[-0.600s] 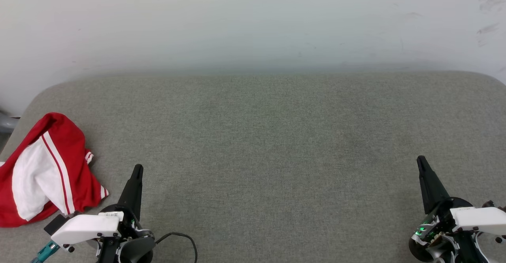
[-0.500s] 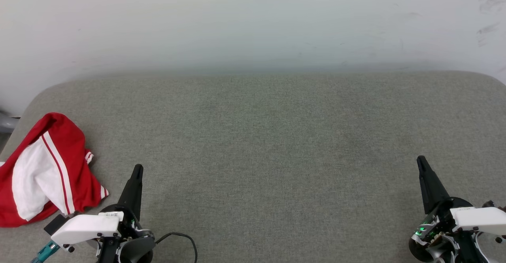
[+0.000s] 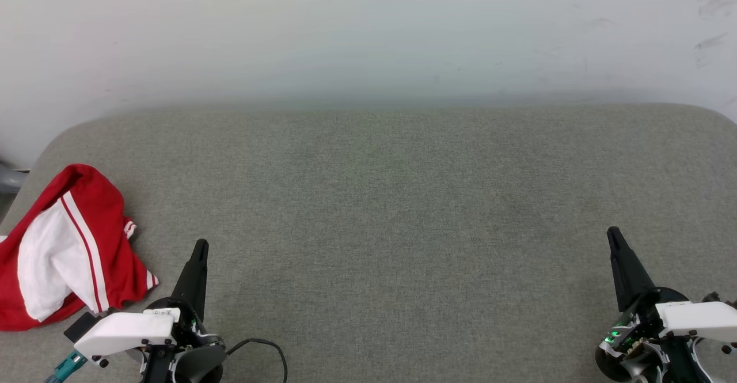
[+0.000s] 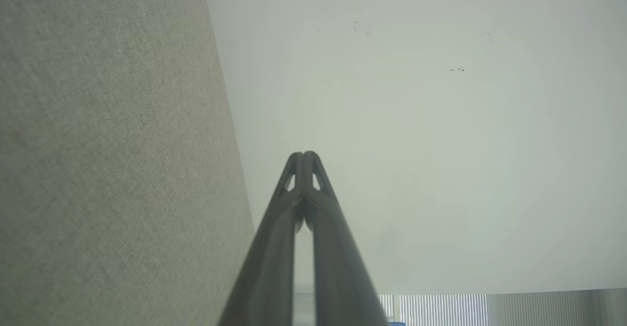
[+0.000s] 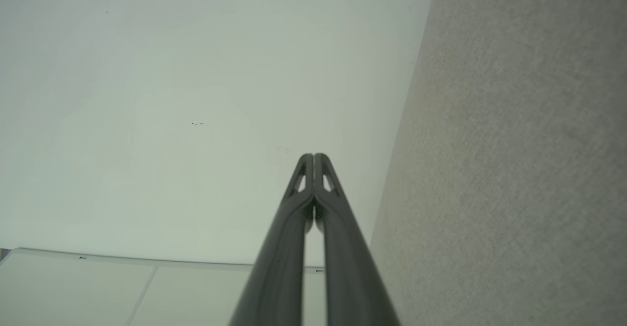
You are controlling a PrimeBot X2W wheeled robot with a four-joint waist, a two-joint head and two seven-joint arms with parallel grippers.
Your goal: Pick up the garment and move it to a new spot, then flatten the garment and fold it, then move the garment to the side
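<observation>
The garment (image 3: pixel 86 239), red with a white sleeve and white stripe trim, lies crumpled at the left edge of the grey padded surface (image 3: pixel 391 210) in the head view. Just right of it, at the lower left, my left gripper (image 3: pixel 200 247) is shut and empty, its fingers pointing up toward the wall. My right gripper (image 3: pixel 612 234) is shut and empty at the lower right, far from the garment. In the left wrist view my left gripper (image 4: pixel 304 155) has its tips pressed together; the right wrist view shows the same for my right gripper (image 5: pixel 313 156).
A pale wall (image 3: pixel 368 31) rises right behind the padded surface. The surface's rounded left edge runs just past the garment. A black cable (image 3: pixel 265 348) loops by my left wrist. A grey object (image 3: pixel 8 178) sits off the left edge.
</observation>
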